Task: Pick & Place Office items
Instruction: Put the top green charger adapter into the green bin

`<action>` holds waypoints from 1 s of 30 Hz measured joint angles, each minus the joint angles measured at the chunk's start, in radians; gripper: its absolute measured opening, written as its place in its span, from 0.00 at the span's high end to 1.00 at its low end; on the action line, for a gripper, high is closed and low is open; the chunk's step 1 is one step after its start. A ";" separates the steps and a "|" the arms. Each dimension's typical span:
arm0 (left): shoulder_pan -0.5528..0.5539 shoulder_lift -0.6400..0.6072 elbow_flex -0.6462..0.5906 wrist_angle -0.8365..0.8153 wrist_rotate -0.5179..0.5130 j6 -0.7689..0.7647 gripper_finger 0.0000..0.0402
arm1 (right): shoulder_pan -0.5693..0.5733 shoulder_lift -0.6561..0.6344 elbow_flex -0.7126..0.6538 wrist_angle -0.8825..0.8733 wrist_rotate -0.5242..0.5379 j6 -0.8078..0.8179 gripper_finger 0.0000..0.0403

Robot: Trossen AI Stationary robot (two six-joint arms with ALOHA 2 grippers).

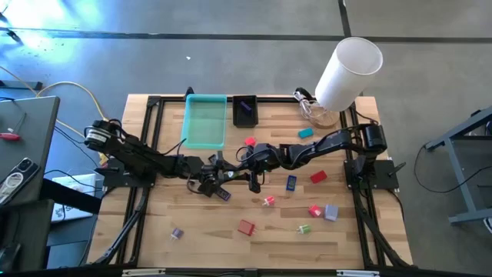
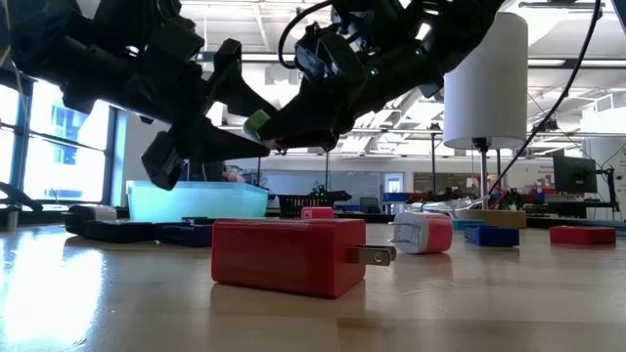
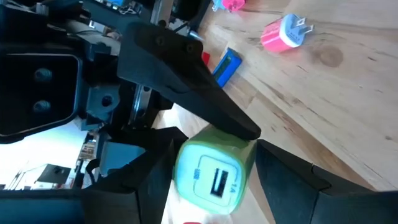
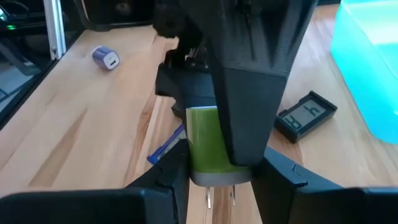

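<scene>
Left gripper (image 3: 214, 180) and right gripper (image 4: 217, 171), both lifted above mid-table, meet at one green charger plug (image 3: 211, 174): the right set of fingers is closed against the plug's sides, the left still part open around it, with the two metal prongs showing below the right gripper's fingers in its wrist view. Directly beneath this pair, on the wooden table (image 1: 200, 238), lie a small black LCD unit (image 4: 306, 115) and a blue LCD unit (image 4: 165, 148). Farther out, scattered office items: red charger block (image 1: 246, 227), nearest the low camera; pink-and-white plug (image 1: 268, 201); small green piece (image 1: 304, 228); red piece (image 1: 314, 210) touching a lavender block (image 1: 330, 212); blue block (image 1: 291, 182); red block (image 1: 318, 176); teal piece (image 1: 306, 132); small purple plug (image 1: 177, 232) toward the left front. At the table's far edge: teal tray (image 1: 205, 121), black holder (image 1: 244, 110) just beside it, and a large white cylinder (image 1: 348, 71) at the far right.
</scene>
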 joint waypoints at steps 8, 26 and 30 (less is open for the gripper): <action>0.000 -0.001 0.004 -0.002 0.001 -0.004 0.49 | 0.000 0.000 0.000 -0.002 -0.019 0.005 0.70; -0.067 -0.003 0.006 -0.002 -0.069 0.009 0.68 | 0.010 0.002 0.000 -0.063 -0.004 -0.004 0.47; -0.097 -0.003 0.006 -0.018 -0.146 -0.078 0.68 | 0.010 -0.045 0.000 -0.124 0.016 -0.066 0.39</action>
